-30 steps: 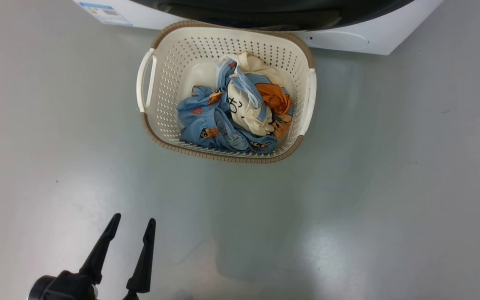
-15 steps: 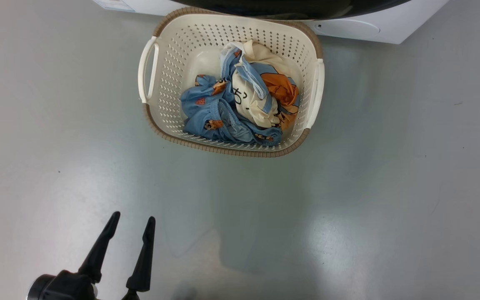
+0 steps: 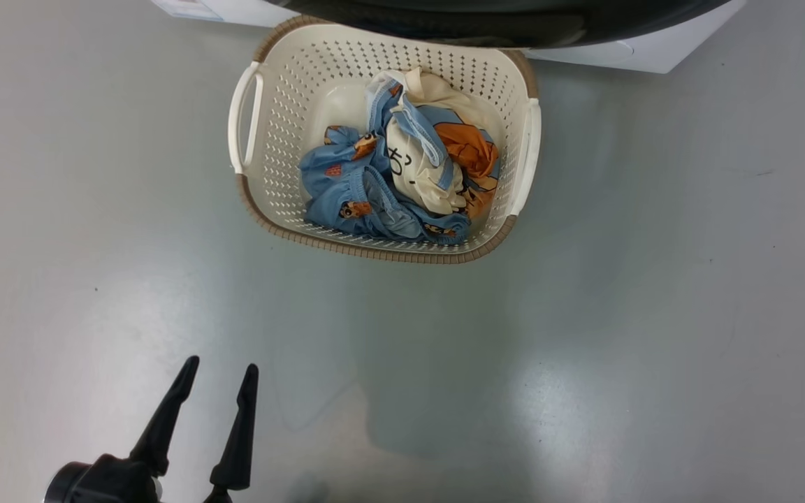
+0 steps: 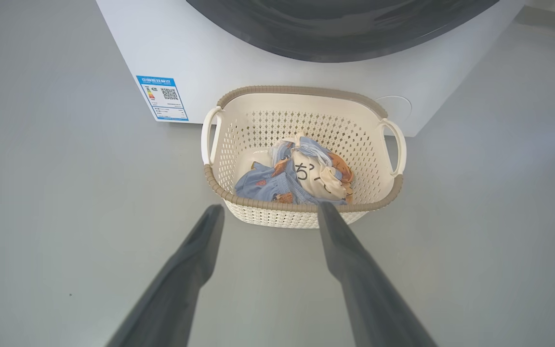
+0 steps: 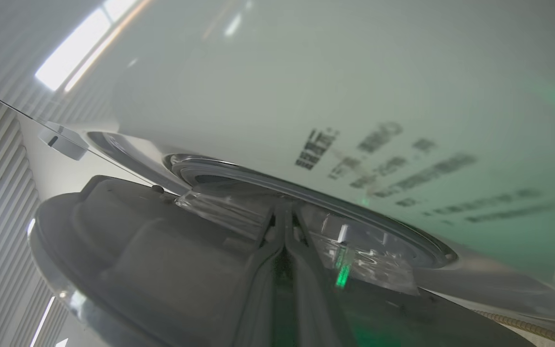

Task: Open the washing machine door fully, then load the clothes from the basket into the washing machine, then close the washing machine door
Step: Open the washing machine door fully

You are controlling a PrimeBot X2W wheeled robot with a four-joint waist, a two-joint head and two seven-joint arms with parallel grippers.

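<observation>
1. The left gripper (image 3: pixel 222 363) hangs over the floor (image 3: pixel 584 349), jaws apart, well short of the basket (image 3: pixel 374 249).
2. The right gripper (image 5: pixel 284 217), jaws together, points at the washing machine door (image 5: pixel 138 250).
3. The clothes (image 3: pixel 402 181) lie in the basket, just before the washing machine (image 4: pixel 200 53).

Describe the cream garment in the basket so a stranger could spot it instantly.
Find the white washing machine; the cream perforated basket stands in front of it. Among the clothes inside, between blue and orange fabric, lies the cream piece, the only one bearing black marks.
</observation>
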